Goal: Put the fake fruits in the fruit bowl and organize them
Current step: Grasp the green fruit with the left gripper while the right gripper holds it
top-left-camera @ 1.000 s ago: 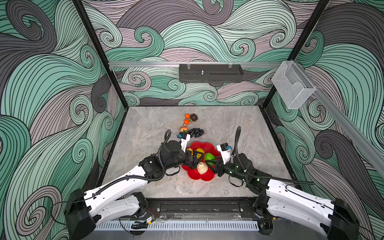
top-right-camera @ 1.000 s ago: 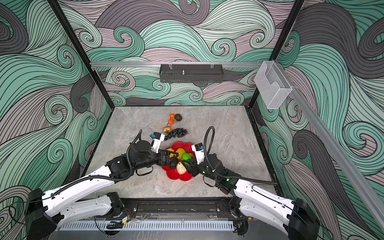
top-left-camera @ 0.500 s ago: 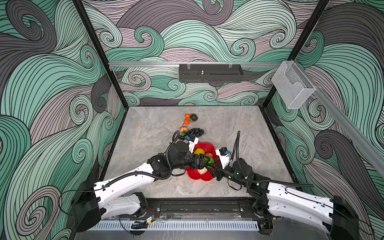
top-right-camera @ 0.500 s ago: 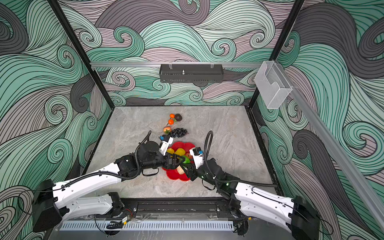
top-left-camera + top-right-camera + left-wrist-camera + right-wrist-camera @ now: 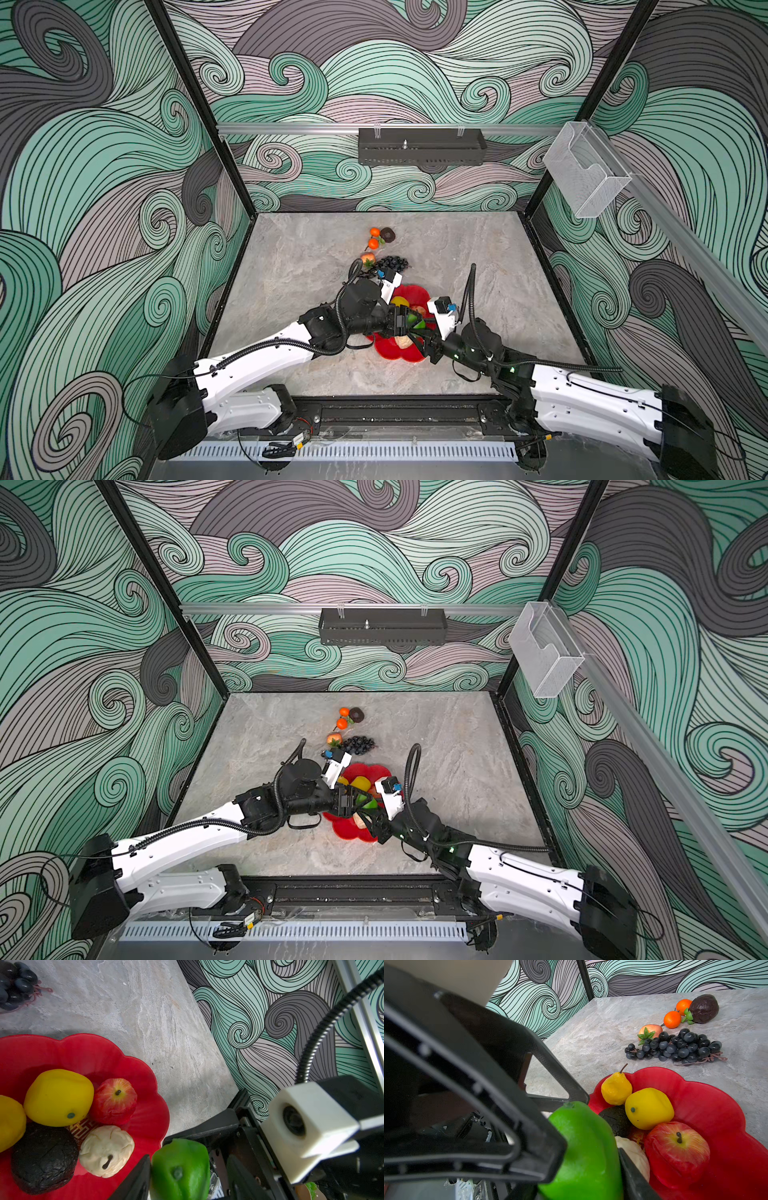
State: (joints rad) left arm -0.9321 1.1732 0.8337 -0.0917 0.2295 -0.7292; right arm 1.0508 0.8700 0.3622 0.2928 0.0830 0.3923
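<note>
The red fruit bowl (image 5: 419,291) (image 5: 124,1059) holds a lemon (image 5: 58,1097), red apple (image 5: 114,1101), cream pear (image 5: 107,1150), dark avocado (image 5: 43,1157) and yellow pear (image 5: 616,1089). Both grippers meet above its near rim at a green lime (image 5: 411,320) (image 5: 368,802). My right gripper (image 5: 581,1184) (image 5: 417,332) is shut on the lime (image 5: 585,1147). My left gripper (image 5: 187,1178) (image 5: 409,322) straddles the same lime (image 5: 180,1169); one finger touches it and the other stands slightly off. Black grapes (image 5: 390,262), a peach-coloured fruit (image 5: 368,258), two tangerines (image 5: 374,237) and another avocado (image 5: 387,235) lie behind the bowl.
The grey stone table (image 5: 291,270) is closed in by patterned walls with black corner posts. A black tray (image 5: 419,145) hangs on the back wall. A clear plastic holder (image 5: 582,174) sits on the right rail. The right arm's cable loop (image 5: 471,291) rises beside the bowl.
My left gripper moved slightly right over the bowl to the lime held by the right gripper, and its jaws narrowed around it. The right gripper shifted slightly left with the lime.
</note>
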